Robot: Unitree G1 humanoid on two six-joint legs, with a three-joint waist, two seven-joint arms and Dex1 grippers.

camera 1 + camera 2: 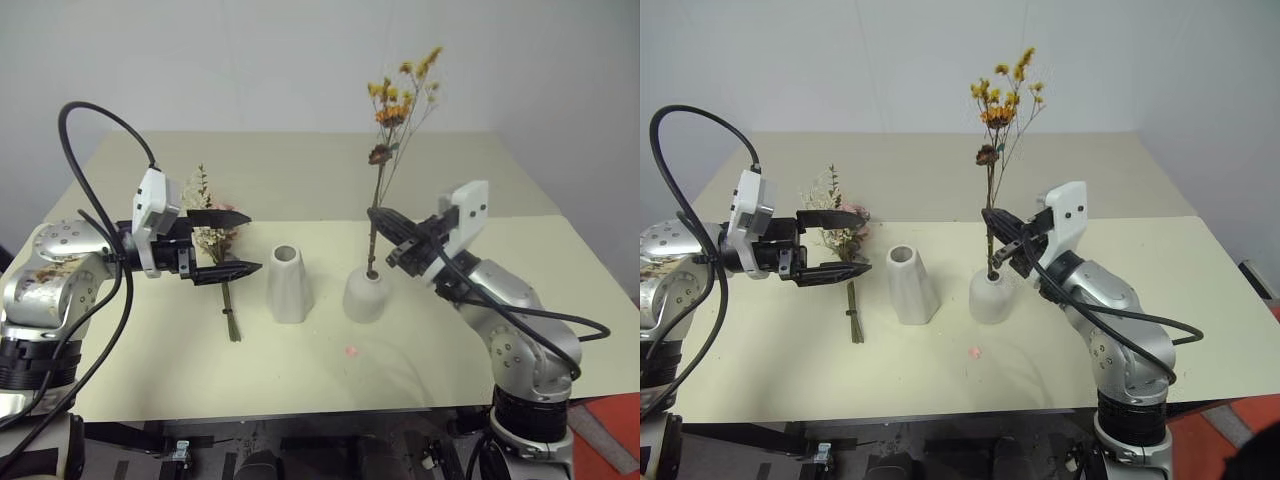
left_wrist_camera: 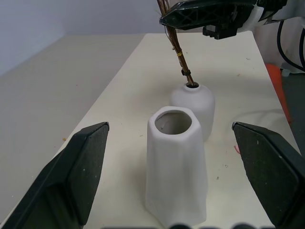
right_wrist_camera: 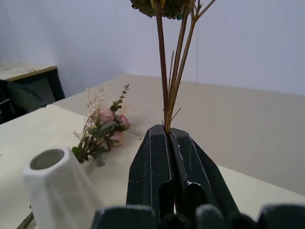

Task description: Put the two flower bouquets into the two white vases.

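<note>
The thin sprig with yellow-orange blooms (image 1: 400, 100) stands upright, its stem end inside the mouth of the squat white vase (image 1: 366, 295). My right gripper (image 1: 375, 215) is shut on the stem a little above that mouth; the black fingers (image 3: 167, 143) pinch it. The taller cone vase (image 1: 288, 285) stands empty just left of the squat one. The bushy bunch with pink roses (image 3: 107, 124) lies flat on the table further left, stems (image 1: 230, 315) toward me. My left gripper (image 1: 254, 241) hovers open above this bunch, pointing at the cone vase (image 2: 175, 167), nothing between its fingers (image 2: 81, 167).
The cream table (image 1: 450, 360) has bare room in front of the vases and to the right. A small pink speck (image 1: 352, 350) lies in front of the squat vase. The table's front edge runs close below both arms.
</note>
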